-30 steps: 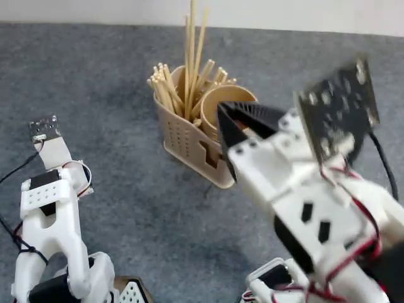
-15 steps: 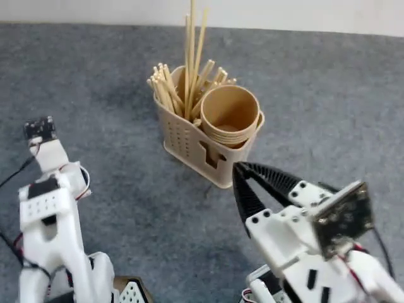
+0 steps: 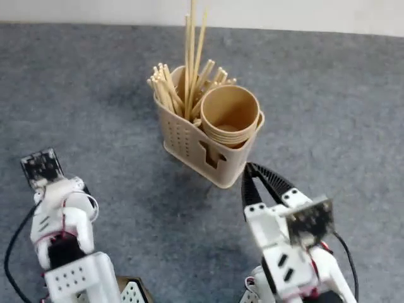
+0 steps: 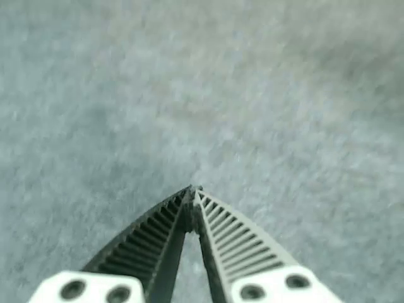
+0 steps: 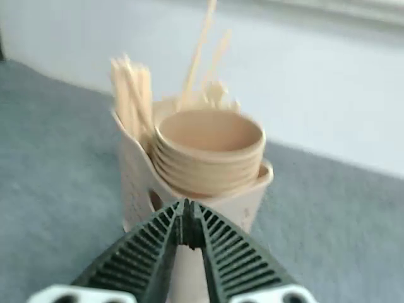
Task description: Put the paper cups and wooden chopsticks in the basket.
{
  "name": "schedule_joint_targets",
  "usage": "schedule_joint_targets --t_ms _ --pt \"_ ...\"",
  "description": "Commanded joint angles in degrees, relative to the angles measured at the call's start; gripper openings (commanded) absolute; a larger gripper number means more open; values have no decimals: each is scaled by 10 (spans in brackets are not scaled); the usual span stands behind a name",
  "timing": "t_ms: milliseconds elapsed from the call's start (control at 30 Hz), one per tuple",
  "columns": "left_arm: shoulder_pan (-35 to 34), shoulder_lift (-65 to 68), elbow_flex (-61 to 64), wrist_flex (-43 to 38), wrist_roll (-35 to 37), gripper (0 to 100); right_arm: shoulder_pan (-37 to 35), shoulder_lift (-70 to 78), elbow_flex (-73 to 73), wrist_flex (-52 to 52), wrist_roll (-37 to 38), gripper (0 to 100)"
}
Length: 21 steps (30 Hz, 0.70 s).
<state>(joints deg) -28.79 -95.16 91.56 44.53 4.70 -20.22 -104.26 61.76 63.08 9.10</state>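
A beige perforated basket (image 3: 188,142) stands at the middle of the grey mat. A stack of brown paper cups (image 3: 230,115) sits inside it, beside a bundle of wooden chopsticks (image 3: 189,69) standing upright. My right gripper (image 3: 250,169) is shut and empty, just in front of the basket's near corner. In the right wrist view its tips (image 5: 188,207) point at the basket (image 5: 134,183), the cups (image 5: 209,150) and the chopsticks (image 5: 131,83). My left gripper (image 4: 192,189) is shut and empty over bare mat, with the left arm (image 3: 63,227) at the front left.
Grey mat (image 3: 107,88) stretches around the basket on all sides. A pale wall (image 3: 284,12) runs along the far edge. The two arm bases stand at the front edge of the high view.
The right arm has drawn back from over the basket toward the front and come down, gripper still shut. The left gripper has risen a little and tilted.
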Motion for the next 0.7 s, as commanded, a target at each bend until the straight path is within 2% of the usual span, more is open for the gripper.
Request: schedule_joint_targets --t_ms 0,167,467,667 --pt "35 -115 9 40 4 7 47 -5 35 -17 -1 4" --pt "98 -70 -12 68 4 7 79 -11 100 -24 -68 4" --pt "319 -90 57 100 2 6 80 -11 278 -25 -70 5" --pt "347 -90 56 103 3 6 80 -11 395 -25 -70 5"
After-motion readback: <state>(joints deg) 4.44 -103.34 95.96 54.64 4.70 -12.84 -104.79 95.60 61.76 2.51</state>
